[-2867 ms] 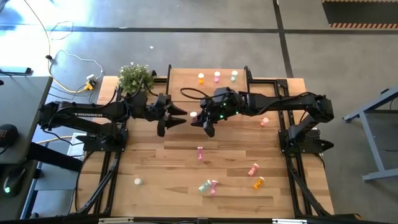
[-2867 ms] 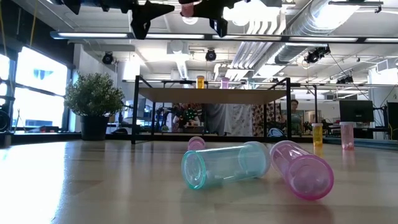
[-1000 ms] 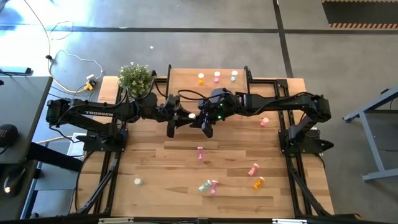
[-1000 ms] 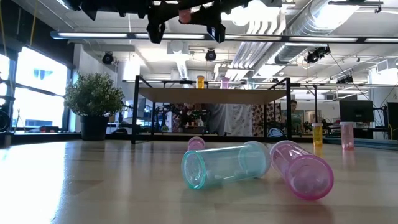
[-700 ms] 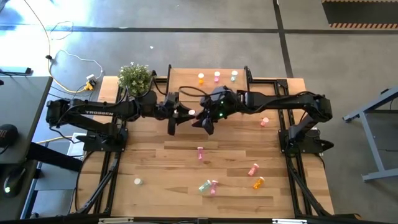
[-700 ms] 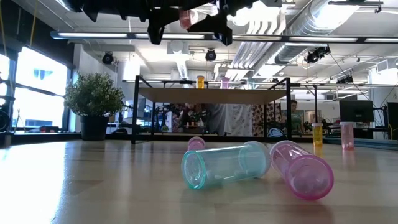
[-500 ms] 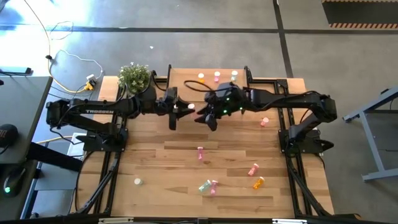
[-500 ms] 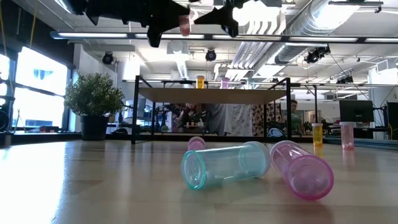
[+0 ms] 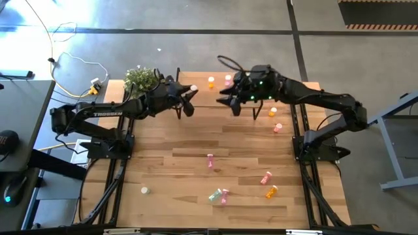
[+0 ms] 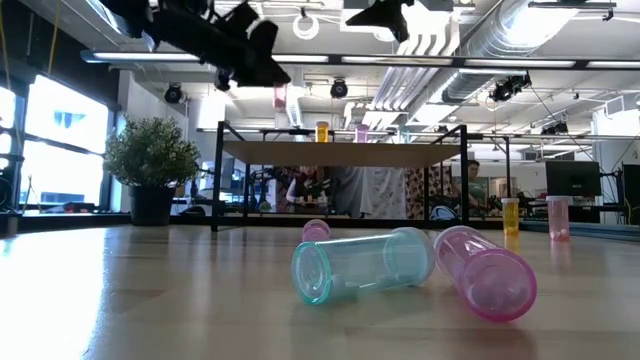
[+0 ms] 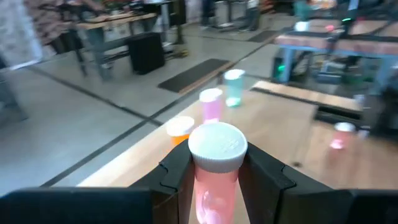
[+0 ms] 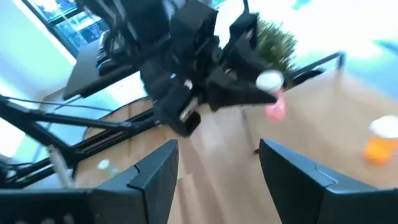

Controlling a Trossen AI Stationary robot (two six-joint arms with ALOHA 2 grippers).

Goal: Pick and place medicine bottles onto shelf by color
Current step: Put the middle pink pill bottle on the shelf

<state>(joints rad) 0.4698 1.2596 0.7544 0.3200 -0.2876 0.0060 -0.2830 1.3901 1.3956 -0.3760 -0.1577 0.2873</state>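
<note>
I see a pink, white-capped bottle (image 11: pixel 214 165) in my black left claw (image 11: pixel 214 177); orange (image 11: pixel 181 127), pink (image 11: pixel 211 102) and green (image 11: pixel 234 86) bottles stand on the light-wood shelf (image 11: pixel 273 124).

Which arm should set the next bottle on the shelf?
Left, most likely. The left gripper is shut on a pink bottle and hangs over the shelf near the three bottles standing there. The right gripper is open and empty.

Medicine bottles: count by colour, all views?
Pink or pale red bottles: 6, one in the left claw
Orange bottles: 3
Green bottles: 2
Total: 11, excluding one white-topped item of unclear colour
</note>
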